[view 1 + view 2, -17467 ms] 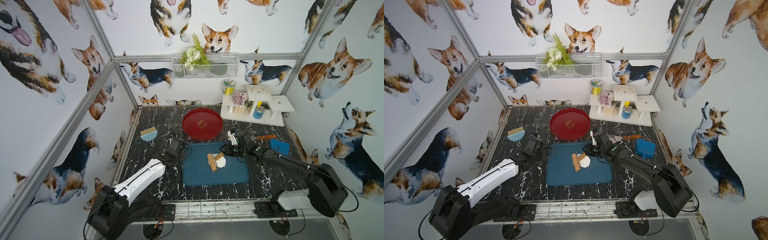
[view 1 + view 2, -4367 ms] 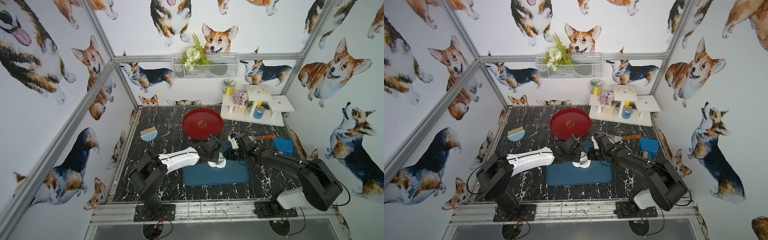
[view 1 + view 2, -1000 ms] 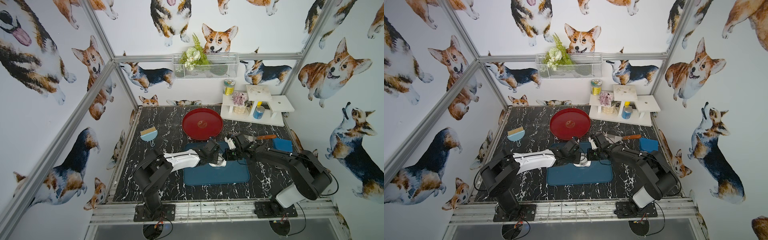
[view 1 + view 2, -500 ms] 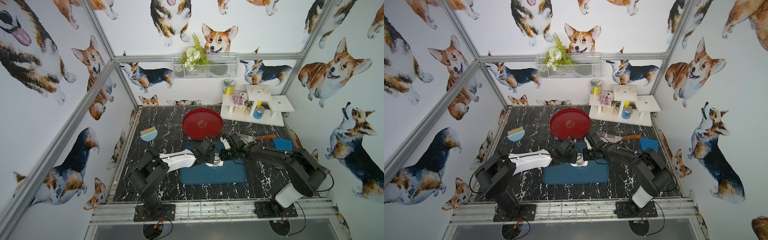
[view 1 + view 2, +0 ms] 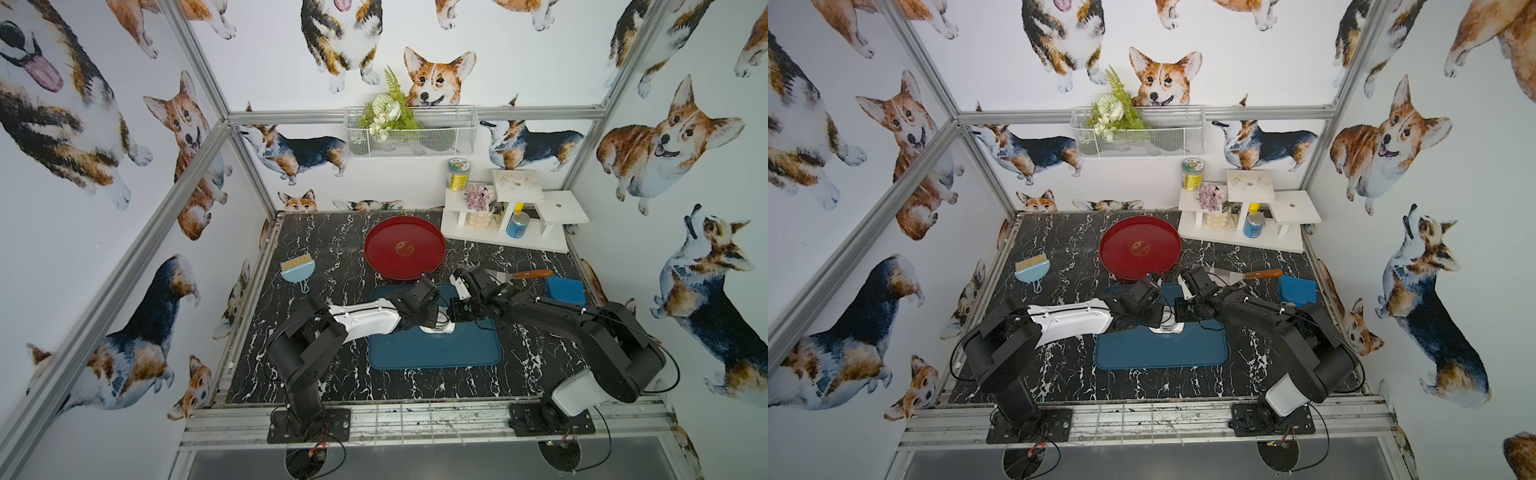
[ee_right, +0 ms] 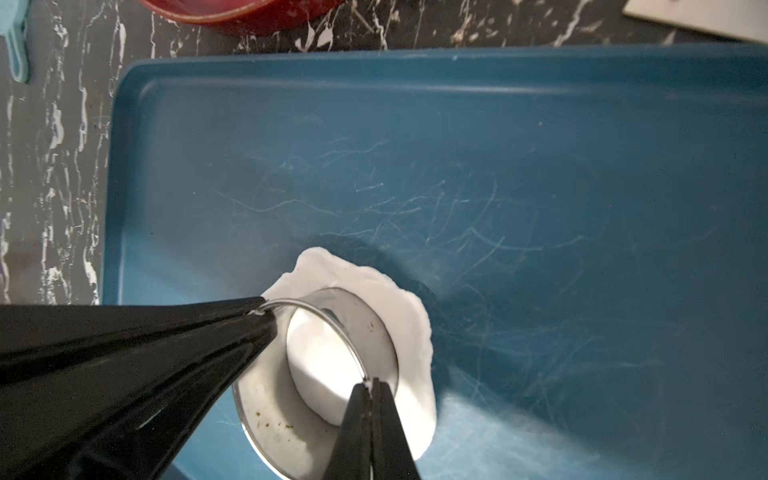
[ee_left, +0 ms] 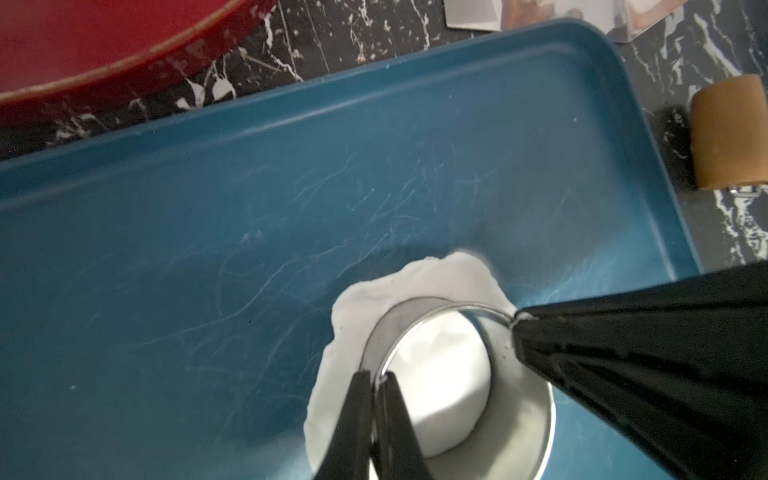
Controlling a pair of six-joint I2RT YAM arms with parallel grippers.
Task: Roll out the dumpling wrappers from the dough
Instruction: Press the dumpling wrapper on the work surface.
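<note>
blue tray (image 5: 436,353) on the black marble table | dough (image 7: 415,282) flattened, ragged-edged, lying mid-tray | metal ring (image 7: 519,415) set down on the dough; white shows inside it | left gripper (image 7: 376,376) pinched on the ring's rim; right gripper (image 6: 371,384) pinched on the opposite rim

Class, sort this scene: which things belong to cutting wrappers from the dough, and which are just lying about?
In use: dough, cutter on it, tray, left gripper and right gripper, jaws shut on the cutter's rim.
Lying about: red plate (empty), roller, brush, scraper, blue box, shelf.
</note>
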